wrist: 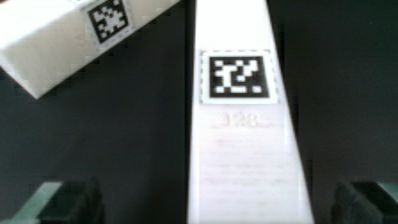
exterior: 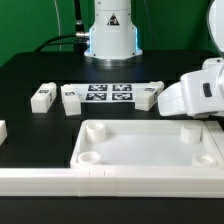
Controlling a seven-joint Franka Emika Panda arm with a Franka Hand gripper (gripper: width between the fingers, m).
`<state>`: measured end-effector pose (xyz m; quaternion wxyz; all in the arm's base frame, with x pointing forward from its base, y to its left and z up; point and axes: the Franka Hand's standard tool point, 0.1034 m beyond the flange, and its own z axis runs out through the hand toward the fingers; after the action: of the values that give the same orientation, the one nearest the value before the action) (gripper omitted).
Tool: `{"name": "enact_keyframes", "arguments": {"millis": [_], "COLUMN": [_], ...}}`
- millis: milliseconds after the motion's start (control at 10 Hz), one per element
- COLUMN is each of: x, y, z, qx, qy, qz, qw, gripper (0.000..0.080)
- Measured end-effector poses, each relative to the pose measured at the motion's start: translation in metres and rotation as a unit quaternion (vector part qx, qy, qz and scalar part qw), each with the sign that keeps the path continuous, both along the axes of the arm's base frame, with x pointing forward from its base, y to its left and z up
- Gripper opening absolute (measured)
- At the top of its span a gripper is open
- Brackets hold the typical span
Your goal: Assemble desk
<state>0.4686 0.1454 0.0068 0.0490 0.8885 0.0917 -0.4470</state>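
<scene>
- Desk tabletop point(exterior: 150, 150) lay rim-up on the black table point(exterior: 30, 60), just behind the long border rail point(exterior: 110, 182). Its round corner sockets point(exterior: 95, 130) were all empty, so by this evidence no leg had yet been fitted.
- Loose legs lay in a row behind the tabletop. An outer leg point(exterior: 42, 96) and an inner leg point(exterior: 72, 99) sat on the exterior view's left of the marker board point(exterior: 110, 93), and a tilted leg point(exterior: 148, 96) sat at its right end.
- The gripper point(wrist: 214, 200) was spread wide and held nothing. Its dark fingers point(wrist: 63, 200) stood on either side of a straddled leg point(wrist: 237, 140), with a black gap showing on both sides.
- A neighbouring leg point(wrist: 71, 45) lay close to the straddled leg and at an angle to it.
- The exterior view hid the fingertips behind the arm's white housing, so the straddled leg could not be matched to a leg in the row.
- Judged step: grasping a leg.
- To do it well, the descent should be straight and the leg kept centred. The pads should close squarely on the long flat sides, near mid-length so the leg does not pivot, and the finger nearest the neighbouring leg should stay clear of it.
</scene>
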Motion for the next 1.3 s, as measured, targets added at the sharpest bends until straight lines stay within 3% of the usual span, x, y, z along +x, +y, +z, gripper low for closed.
{"name": "enact_keyframes", "arguments": {"millis": [200,300,400,600,1100,1300], "x": [-0.003,-0.004,-0.004,-0.004,0.000,0.012], "y": [-0.001,-0.001,-0.001,0.000,-0.003,-0.007], "z": [-0.004,-0.005,-0.005,-0.005,-0.001,0.022], "qx": [0.001,0.001,0.001,0.001,0.002,0.007], "qy": [-0.004,-0.004,-0.004,-0.004,-0.007,-0.014], "qz": [0.000,0.000,0.000,0.001,-0.005,-0.017], "qw": [1.000,1.000,1.000,1.000,1.000,1.000], "gripper": [0.0649,0.0526,0.0526,0.0287,0.0288,0.0288]}}
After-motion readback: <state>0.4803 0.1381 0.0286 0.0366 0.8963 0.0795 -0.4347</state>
